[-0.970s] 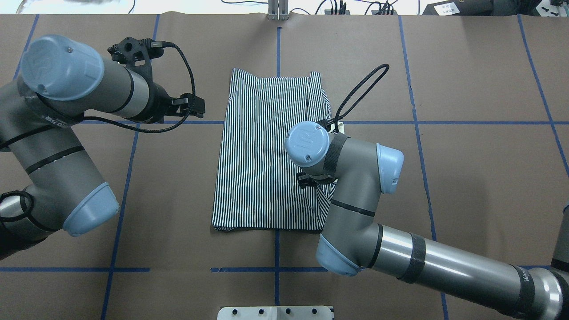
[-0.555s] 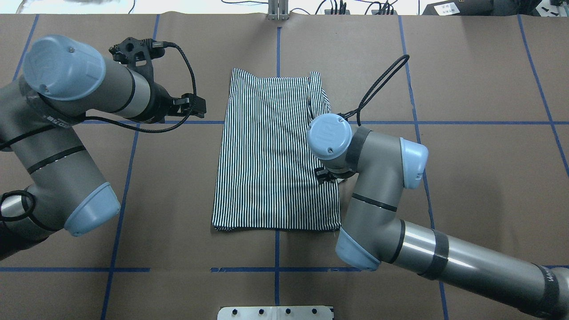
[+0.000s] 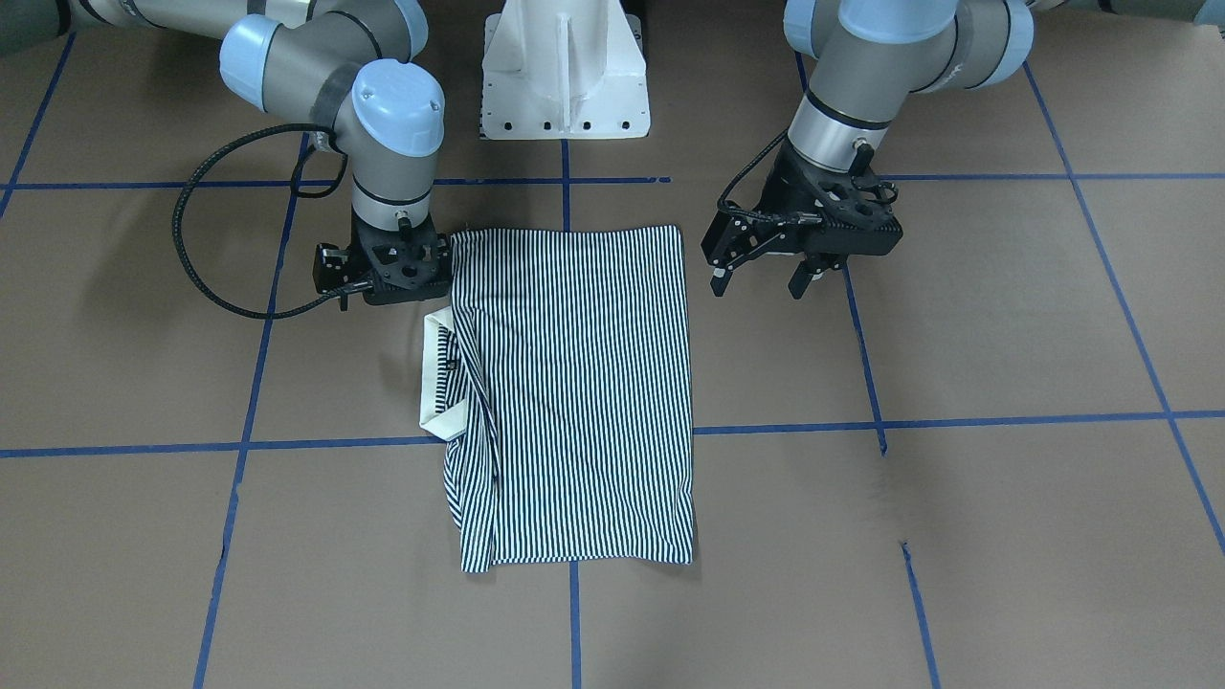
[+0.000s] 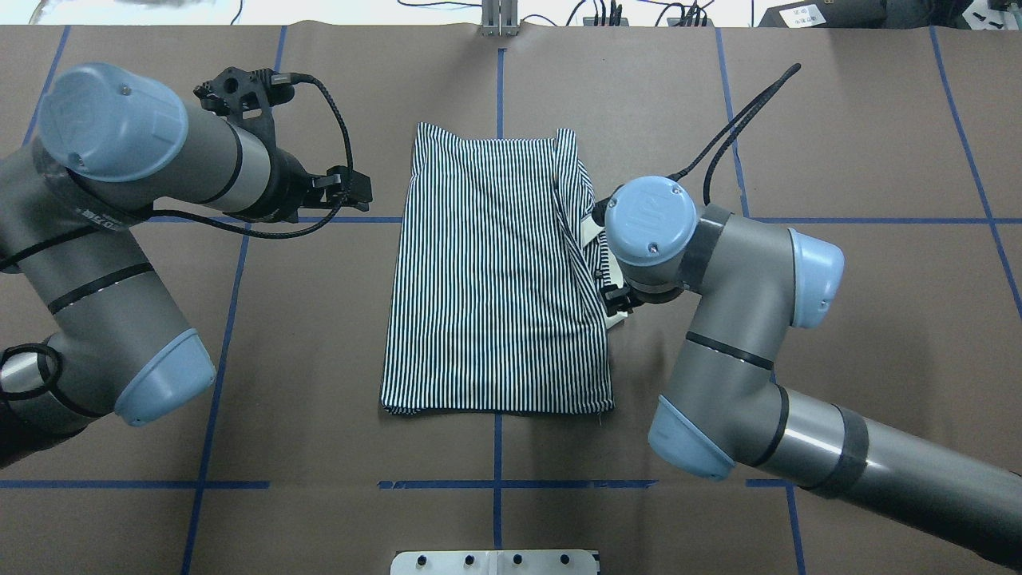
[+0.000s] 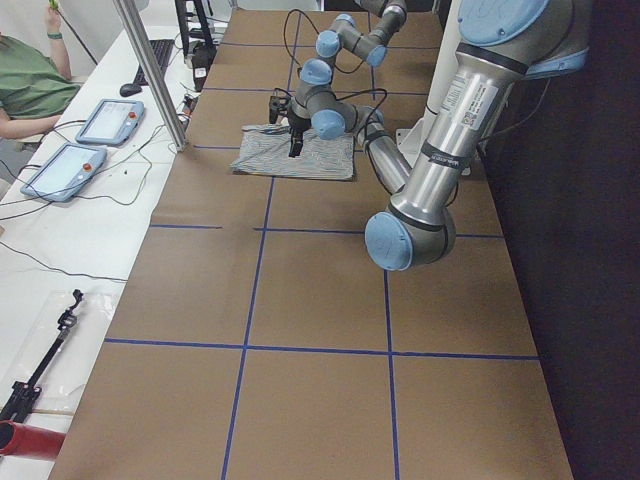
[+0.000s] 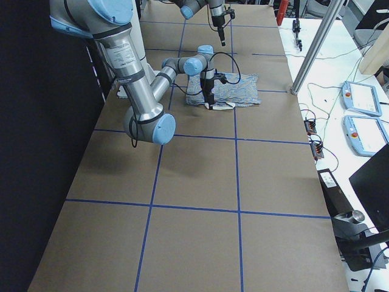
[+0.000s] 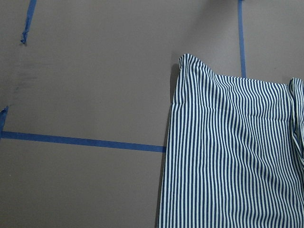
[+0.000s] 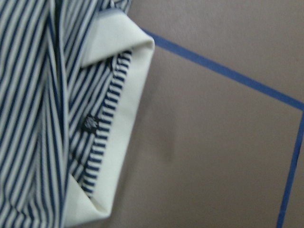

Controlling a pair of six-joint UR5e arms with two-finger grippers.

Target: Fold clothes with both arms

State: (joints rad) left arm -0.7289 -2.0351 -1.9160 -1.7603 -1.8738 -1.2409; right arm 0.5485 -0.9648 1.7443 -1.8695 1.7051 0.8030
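Observation:
The striped polo shirt (image 3: 574,383) lies folded into a flat rectangle on the brown table (image 4: 838,319); it also shows in the overhead view (image 4: 495,279). Its cream collar (image 3: 435,373) pokes out at the edge on the robot's right. The right wrist view shows that collar (image 8: 118,118) and the small logo (image 8: 89,123) lying free. My right gripper (image 3: 388,287) points down just beside the shirt's edge near the collar (image 4: 592,231), open and holding nothing. My left gripper (image 3: 758,284) is open and empty, hovering off the shirt's other side (image 7: 232,152).
The white pedestal base (image 3: 565,77) stands at the table's near edge by the robot. A black cable (image 3: 191,249) loops off the right wrist. Blue tape lines (image 4: 495,483) grid the table. Tablets (image 5: 100,120) and an operator sit beyond the far edge.
My right arm has moved from over the shirt's right part to just off its right edge, uncovering the collar. The shirt and left arm have stayed still.

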